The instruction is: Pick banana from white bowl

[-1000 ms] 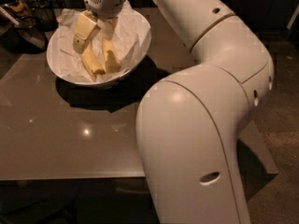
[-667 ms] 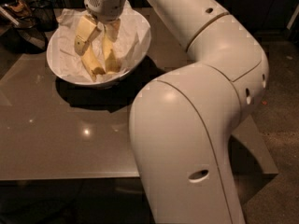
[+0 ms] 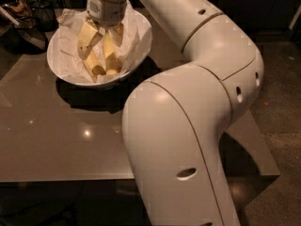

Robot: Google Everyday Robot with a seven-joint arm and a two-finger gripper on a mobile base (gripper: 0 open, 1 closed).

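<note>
The white bowl, lined with crumpled white paper, stands at the far left of the table. My gripper reaches down into it from above, its two pale fingers spread apart. A yellow banana lies on the paper between and just below the fingertips. The wrist and fingers hide only part of the bowl's inside, and I can make out a second banana beside the first. Nothing is lifted.
The bowl sits on a glossy brown table. My large white arm fills the middle and right of the view and hides the table's right part. Dark clutter lies beyond the far left corner. The floor is at right.
The gripper has sunk slightly deeper into the bowl around the banana. The arm's elbow and upper link have shifted a little.
</note>
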